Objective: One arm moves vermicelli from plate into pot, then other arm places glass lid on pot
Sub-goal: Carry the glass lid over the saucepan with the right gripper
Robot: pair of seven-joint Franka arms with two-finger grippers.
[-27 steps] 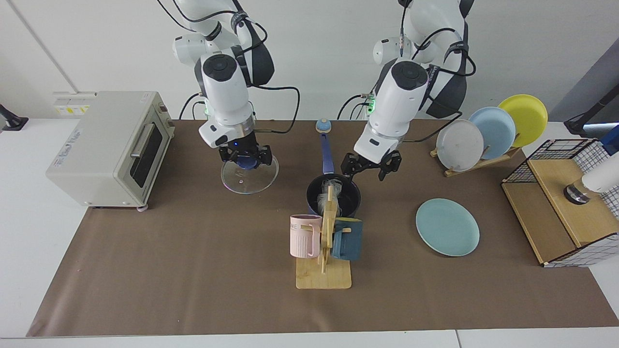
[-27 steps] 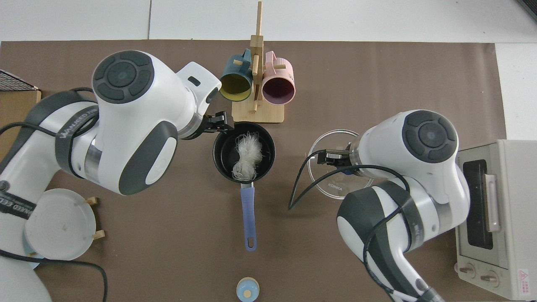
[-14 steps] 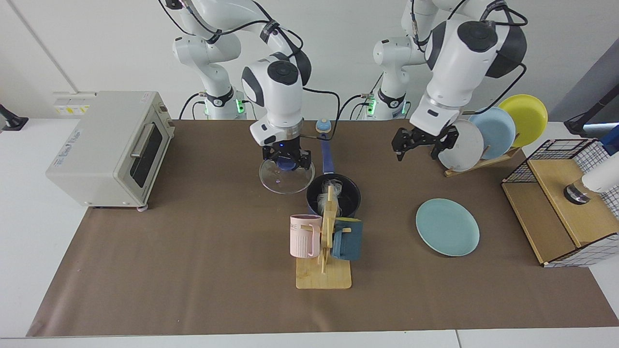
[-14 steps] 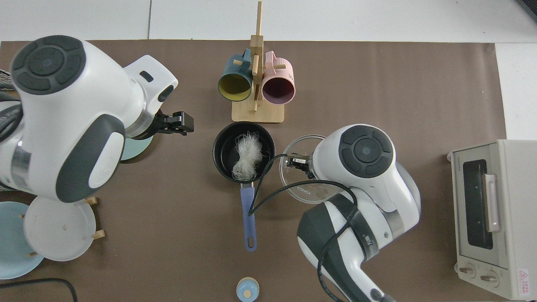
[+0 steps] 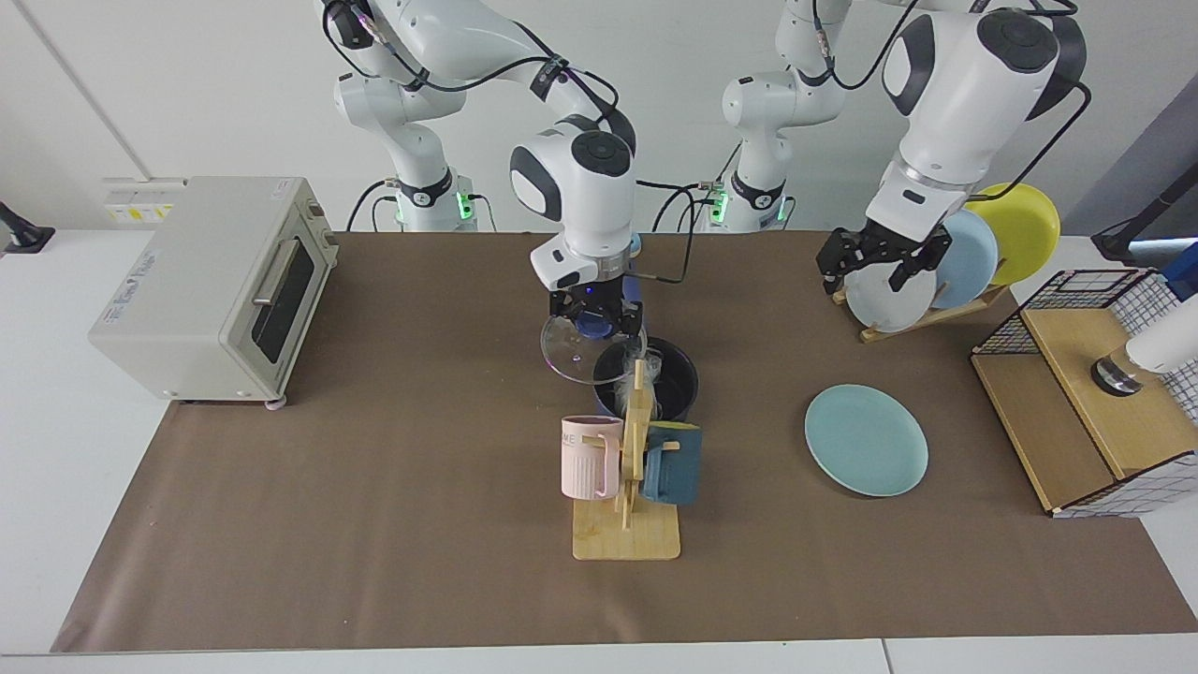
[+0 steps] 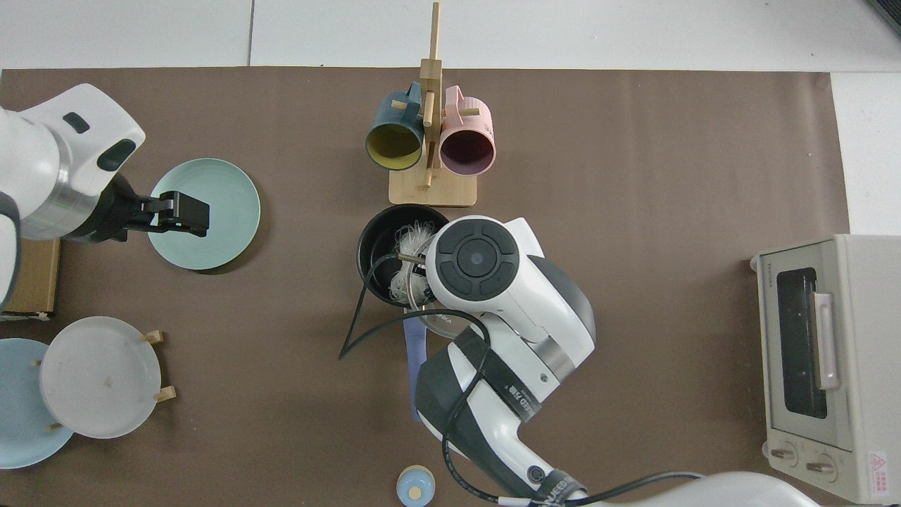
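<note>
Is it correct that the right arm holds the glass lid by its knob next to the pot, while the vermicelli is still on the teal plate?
Not quite. The vermicelli already lies in the pot, as the top view shows; the teal plate is bare. The right gripper does hold the glass lid.

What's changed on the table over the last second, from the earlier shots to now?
The right gripper, shut on the glass lid by its knob, carried it from near the toaster oven to partly overlap the pot. The left gripper, open, withdrew from the pot toward the teal-green plate. The vermicelli stayed in the pot; the teal-green plate is unmoved.
</note>
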